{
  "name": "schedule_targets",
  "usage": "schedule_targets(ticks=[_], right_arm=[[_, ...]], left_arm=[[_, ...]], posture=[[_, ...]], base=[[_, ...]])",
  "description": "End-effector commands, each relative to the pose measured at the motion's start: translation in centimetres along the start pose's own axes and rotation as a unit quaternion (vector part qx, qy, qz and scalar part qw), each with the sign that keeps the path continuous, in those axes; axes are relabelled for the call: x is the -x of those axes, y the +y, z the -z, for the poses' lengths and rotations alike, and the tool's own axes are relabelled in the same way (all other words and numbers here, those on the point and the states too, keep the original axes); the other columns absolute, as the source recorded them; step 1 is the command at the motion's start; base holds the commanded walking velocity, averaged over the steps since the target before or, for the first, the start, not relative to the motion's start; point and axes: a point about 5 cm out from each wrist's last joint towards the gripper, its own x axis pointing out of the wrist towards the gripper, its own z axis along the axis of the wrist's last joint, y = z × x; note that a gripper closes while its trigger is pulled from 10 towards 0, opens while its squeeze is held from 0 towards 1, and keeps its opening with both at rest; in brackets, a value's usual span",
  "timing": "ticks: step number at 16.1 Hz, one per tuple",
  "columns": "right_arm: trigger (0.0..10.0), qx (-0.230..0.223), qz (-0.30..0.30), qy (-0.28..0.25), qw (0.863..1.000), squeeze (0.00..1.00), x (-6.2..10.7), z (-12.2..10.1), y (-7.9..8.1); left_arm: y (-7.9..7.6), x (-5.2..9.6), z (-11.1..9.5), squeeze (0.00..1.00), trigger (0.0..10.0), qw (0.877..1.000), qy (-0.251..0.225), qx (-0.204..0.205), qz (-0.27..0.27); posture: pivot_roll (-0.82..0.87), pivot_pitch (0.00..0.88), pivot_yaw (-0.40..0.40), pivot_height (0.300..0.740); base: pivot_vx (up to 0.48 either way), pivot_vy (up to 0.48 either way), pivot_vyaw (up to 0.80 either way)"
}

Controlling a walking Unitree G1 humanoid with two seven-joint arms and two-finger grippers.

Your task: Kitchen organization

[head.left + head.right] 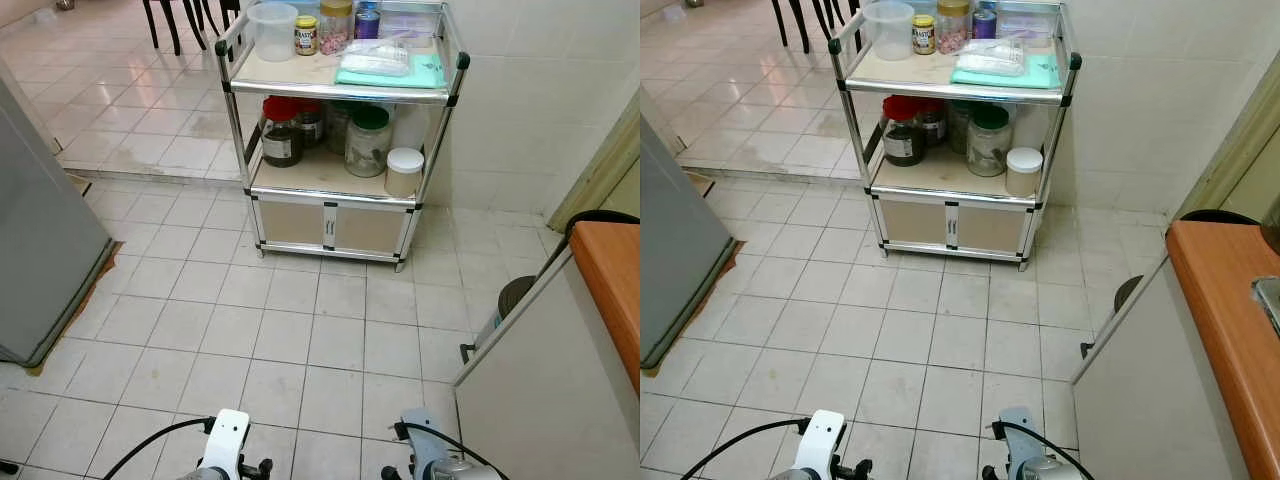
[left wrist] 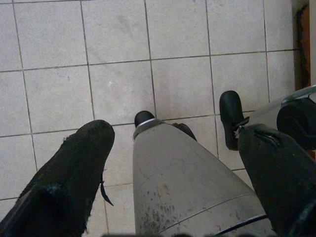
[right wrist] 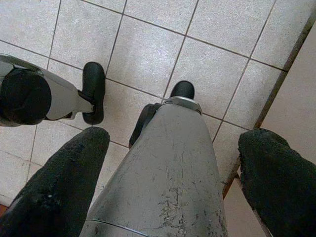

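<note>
A metal shelf cart (image 1: 243,130) stands against the tiled wall ahead. On its top shelf are a clear plastic tub (image 1: 272,30), a yellow-lidded jar (image 1: 306,35), a jar of pink contents (image 1: 335,25) and a plastic bag (image 1: 377,55) on a teal cloth (image 1: 395,75). The middle shelf holds a red-lidded dark jar (image 1: 281,135), a green-lidded glass jar (image 1: 368,140) and a white canister (image 1: 403,172). Below are shut cabinet doors (image 1: 325,225). Both arms hang low beside my legs. My left gripper (image 2: 177,136) and right gripper (image 3: 175,138) are open over the floor tiles, holding nothing.
A grey appliance (image 1: 40,250) stands on the left. On the right are a counter with an orange-brown top (image 1: 615,290) and a white side panel (image 1: 540,400), with a dark round object (image 1: 515,295) behind. Chair legs (image 1: 180,20) stand beyond a floor step (image 1: 150,175).
</note>
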Motion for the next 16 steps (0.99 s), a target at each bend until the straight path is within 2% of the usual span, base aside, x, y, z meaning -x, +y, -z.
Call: schedule_targets(ticks=[1, 12, 14, 15, 16], right_arm=[[10.0, 0.053, 0.12, -0.007, 0.991, 0.0, 0.9, -3.2, -3.1], [10.0, 0.053, 0.12, -0.007, 0.991, 0.0, 0.9, -3.2, -3.1], [10.0, 0.078, 0.103, -0.044, 0.991, 0.0, 0.6, -3.7, -1.7], [10.0, 0.083, 0.104, -0.052, 0.99, 0.0, 0.6, -3.9, -1.6], [10.0, 0.09, 0.108, -0.083, 0.987, 0.0, 0.7, -4.7, -1.6]], left_arm=[[0.8, -1.0, -3.8, 0.0, 10.0, 0.996, 0.049, -0.006, -0.07], [0.8, -1.0, -3.8, 0.0, 10.0, 0.996, 0.049, -0.006, -0.07], [1.9, -0.7, -3.3, 0.0, 10.0, 0.995, 0.057, -0.007, -0.082], [2.0, -0.6, -3.3, 0.0, 10.0, 0.995, 0.058, -0.006, -0.083], [2.1, -0.6, -3.4, 0.0, 10.0, 0.995, 0.053, -0.005, -0.084]], posture=[[0.05, 0.0, -0.054, 0.74], [0.05, 0.0, -0.054, 0.74], [0.05, 0.0, -0.021, 0.74], [0.05, 0.0, -0.021, 0.74], [0.05, 0.0, -0.016, 0.74]], base=[[0.0, 0.0, 0.0], [0.0, 0.0, 0.0], [0.0, 0.0, 0.0], [0.0, 0.0, 0.0], [0.0, 0.0, 0.0]])
